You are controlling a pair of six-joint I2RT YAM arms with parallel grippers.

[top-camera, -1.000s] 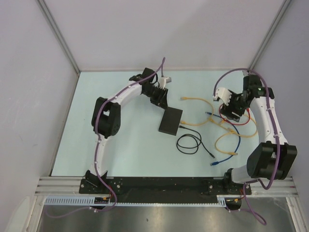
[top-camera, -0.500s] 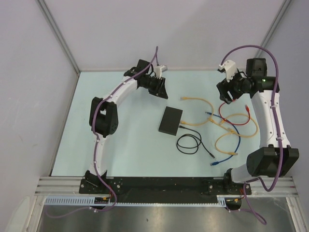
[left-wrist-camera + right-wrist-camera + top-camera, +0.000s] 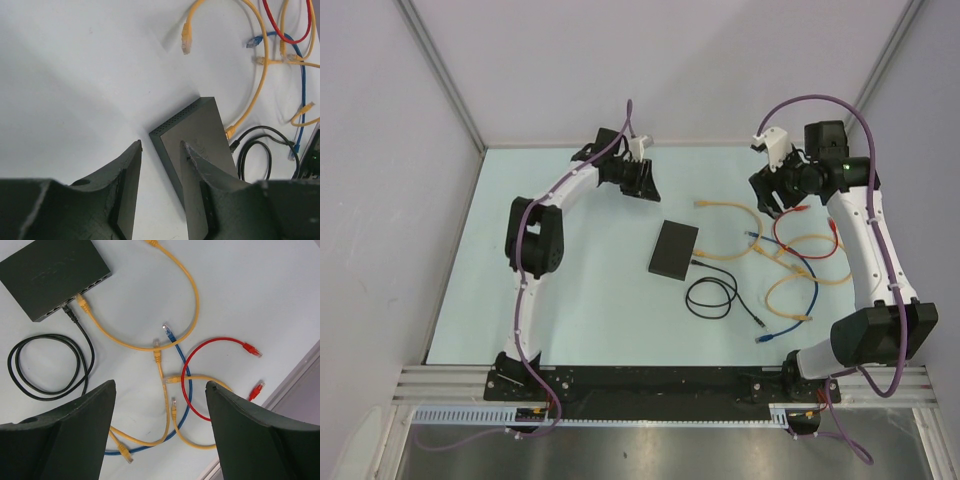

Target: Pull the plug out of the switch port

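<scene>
Black switch (image 3: 674, 250) lies flat mid-bench (image 3: 570, 300), yellow plug (image 3: 80, 302) & black plug (image 3: 69, 313) seated in its edge facing the right side, so left end effector (image 3: 161, 150) & right end effector (image 3: 160, 390) hover above, both spread & empty, prob. to brace box & grab a plug.

Bright, even light falls from above, and the pale worktop (image 3: 570, 300) looks nearly washed out in the wrist views. Shadows are soft and short: a faint grey one beside the switch (image 3: 197, 135), thin ones under the cables (image 3: 196, 297). The steel strip (image 3: 650, 452) at the near edge shows dull glare. Close to their lenses, the left hand (image 3: 161, 155) and right hand (image 3: 160, 395) look dark and slightly blurred.
</scene>
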